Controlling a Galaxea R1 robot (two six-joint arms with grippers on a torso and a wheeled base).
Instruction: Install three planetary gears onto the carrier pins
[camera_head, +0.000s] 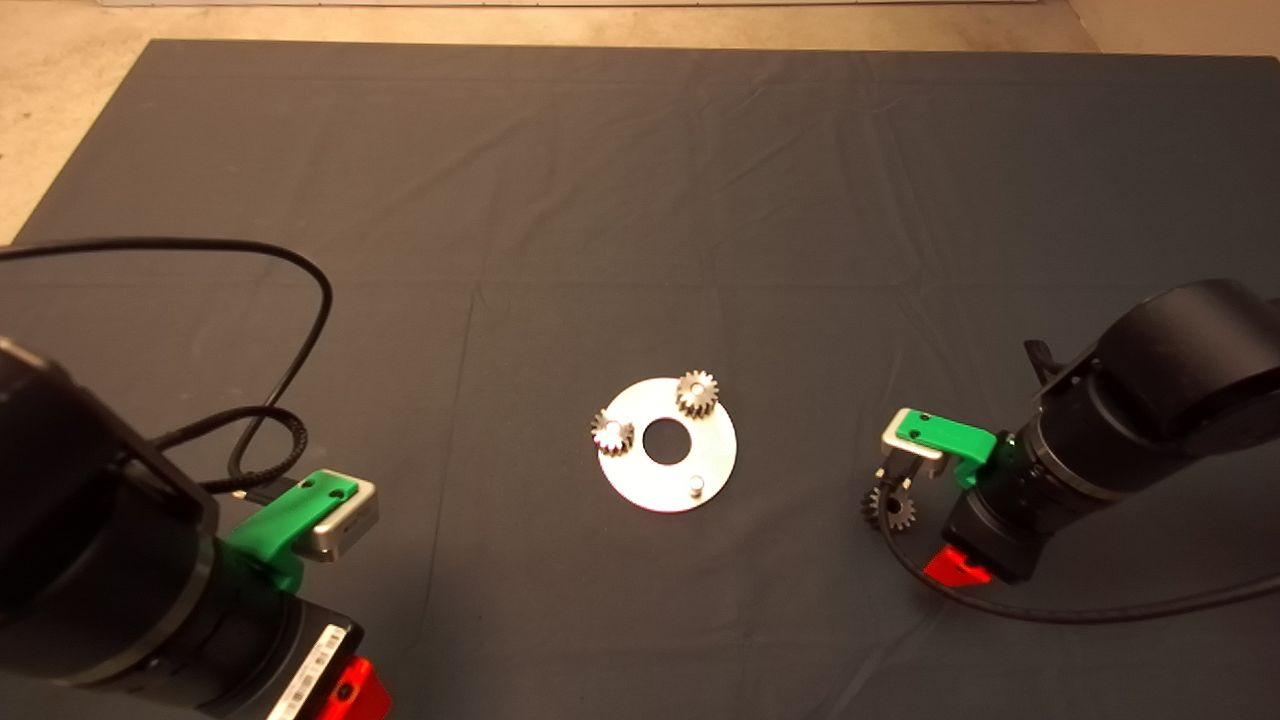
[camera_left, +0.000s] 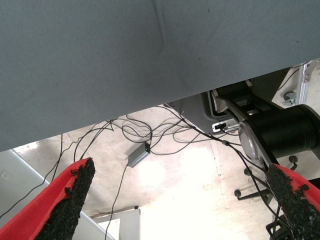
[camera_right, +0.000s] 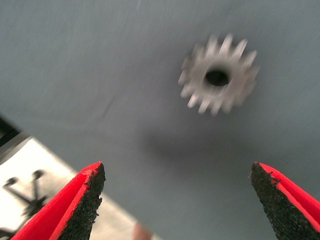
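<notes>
Currently two of three planetary gears are seated: one (camera_head: 697, 393) on the pin at the disc's far edge, one (camera_head: 612, 432) on the pin at its left edge. Carrier disc (camera_head: 668, 480) sits mid-mat on the desk. The third carrier pin (camera_head: 696, 486), near-right on the disc, is bare.

The third gear (camera_head: 889, 507) lies flat on the mat, well right of the disc, toward the desk's right edge. The right pincer (camera_right: 177, 200) is over it, spread wide and empty; in the wrist view the gear (camera_right: 218, 75) is ahead of the fingertips, not between them. My read: pick approach for the last gear.

Risks:
- Gear is flat and thin on cloth. Pads may close over the teeth and skate off, or snag the mat and drag it.
- Pincer looks off-centre from the gear, so closing now would likely miss it or flick it away.
- A tilted grip means the bore won't line up on the pin and the gear jams or drops.
- At insertion, teeth or fingers could clip the seated gears, or shove the loose disc.

The left pincer (camera_left: 177, 200) is parked at the near-left desk edge, spread, empty, its view showing floor and cables.

No containers in sight.
</notes>
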